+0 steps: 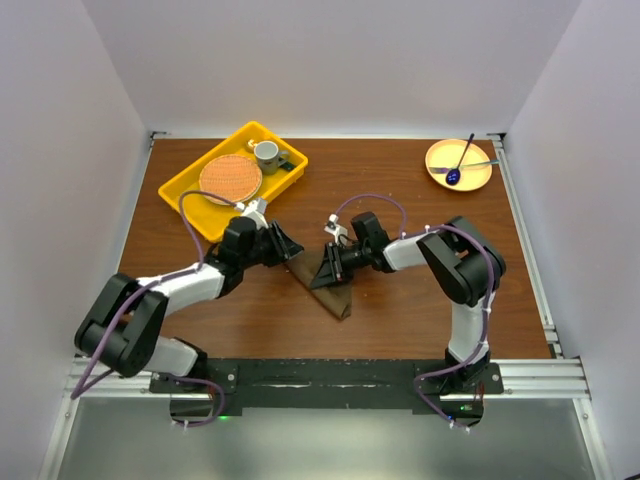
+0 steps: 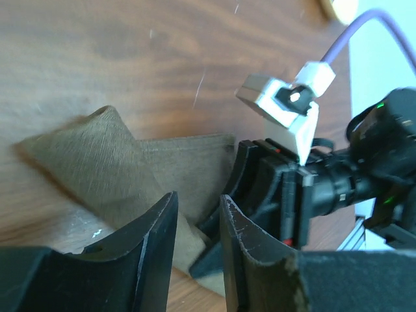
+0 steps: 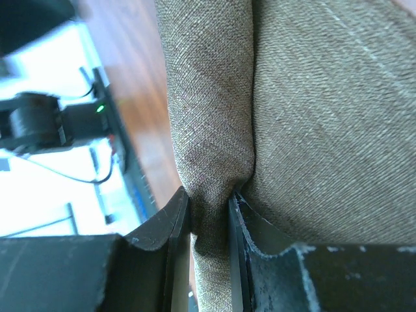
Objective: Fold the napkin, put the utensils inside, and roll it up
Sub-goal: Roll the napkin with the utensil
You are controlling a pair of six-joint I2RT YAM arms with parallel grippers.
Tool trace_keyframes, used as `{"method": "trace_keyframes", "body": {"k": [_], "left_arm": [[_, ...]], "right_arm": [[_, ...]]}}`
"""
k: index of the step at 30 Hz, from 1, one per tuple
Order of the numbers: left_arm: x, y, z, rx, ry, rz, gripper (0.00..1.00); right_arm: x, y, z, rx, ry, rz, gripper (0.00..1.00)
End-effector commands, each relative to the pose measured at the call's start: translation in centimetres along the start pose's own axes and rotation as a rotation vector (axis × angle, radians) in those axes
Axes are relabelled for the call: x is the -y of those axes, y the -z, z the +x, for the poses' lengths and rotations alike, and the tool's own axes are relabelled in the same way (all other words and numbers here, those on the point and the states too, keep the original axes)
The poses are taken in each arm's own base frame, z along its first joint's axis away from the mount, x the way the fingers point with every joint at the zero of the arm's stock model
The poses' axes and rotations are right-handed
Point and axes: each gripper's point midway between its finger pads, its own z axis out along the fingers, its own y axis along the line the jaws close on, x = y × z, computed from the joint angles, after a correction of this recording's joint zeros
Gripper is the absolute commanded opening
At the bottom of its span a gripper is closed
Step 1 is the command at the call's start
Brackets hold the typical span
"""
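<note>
Top view, wooden table. Napkin (image 1: 340, 298), olive-brown, lies rumpled at table centre, btw both arms. Right gripper (image 3: 208, 203), reaching in from 3 o'clock, pinches a raised fold of cloth tight, prob. to lift that edge & carry it over for the fold. Left gripper (image 2: 198, 205), in from 9 o'clock, has fingers narrowly apart w/ nothing clamped; cloth shows beyond the gap. Yellow tray (image 1: 185, 190) at 11 o'clock, yellow plate (image 1: 438, 160) at 1 o'clock. Gold utensils not visible. No readable text or logos.

Overhead view faces down; both wrist views closely share the napkin (image 2: 97, 156).
</note>
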Motion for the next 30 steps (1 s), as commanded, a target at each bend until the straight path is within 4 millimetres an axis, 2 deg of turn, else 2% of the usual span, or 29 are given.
{"method": "trace_keyframes", "body": {"k": [1, 4, 6, 10, 12, 13, 15, 17, 18, 20, 21, 22, 24, 26, 30], "left_arm": [[2.1, -1.4, -0.2, 0.031, 0.000, 0.113, 0.36], [1.2, -2.6, 0.1, 0.027, 0.005, 0.098, 0.35], [-0.2, -3.3, 0.7, 0.015, 0.016, 0.051, 0.33], [-3.6, -3.6, 2.4, -0.007, 0.038, -0.059, 0.30], [-5.3, -3.7, 3.6, -0.029, 0.052, -0.109, 0.26], [-6.0, -3.7, 4.0, -0.038, 0.052, -0.128, 0.24], [-7.2, -3.8, 5.0, -0.062, 0.059, -0.159, 0.21], [-7.8, -3.8, 5.4, -0.071, 0.058, -0.172, 0.19], [-8.0, -3.7, 5.5, -0.071, 0.058, -0.178, 0.18], [-8.2, -3.7, 5.7, -0.077, 0.054, -0.182, 0.17], [-8.3, -3.8, 5.8, -0.079, 0.052, -0.185, 0.16], [-8.4, -3.7, 5.8, -0.081, 0.051, -0.186, 0.15], [-8.2, -3.8, 5.9, -0.086, 0.053, -0.180, 0.14], [-8.2, -3.8, 6.0, -0.095, 0.054, -0.178, 0.14], [-7.9, -3.8, 5.9, -0.106, 0.055, -0.174, 0.13]], "right_arm": [[2.6, -0.6, 5.1, -0.130, -0.171, 0.062, 0.00], [2.7, -0.5, 5.3, -0.141, -0.179, 0.071, 0.00], [2.9, -0.3, 5.1, -0.131, -0.157, 0.090, 0.00], [2.9, 0.4, 4.7, -0.118, -0.143, 0.145, 0.00], [3.1, 0.9, 3.5, -0.080, -0.072, 0.211, 0.00], [3.2, 1.5, 3.8, -0.096, -0.083, 0.250, 0.02], [3.3, 2.2, 3.1, -0.073, -0.035, 0.310, 0.06], [2.3, 3.4, 2.2, -0.054, 0.030, 0.362, 0.16], [2.5, 3.7, 1.7, -0.033, 0.077, 0.437, 0.30], [0.7, 4.7, 0.8, -0.020, 0.177, 0.497, 0.42], [0.0, 4.4, 1.0, -0.024, 0.229, 0.533, 0.51], [-0.7, 5.2, -0.1, 0.011, 0.276, 0.603, 0.55], [-1.7, 5.1, -0.2, 0.016, 0.384, 0.679, 0.64], [-2.0, 6.1, -1.6, 0.064, 0.465, 0.792, 0.68], [-3.6, 5.4, -1.6, 0.100, 0.621, 0.876, 0.76]]}}
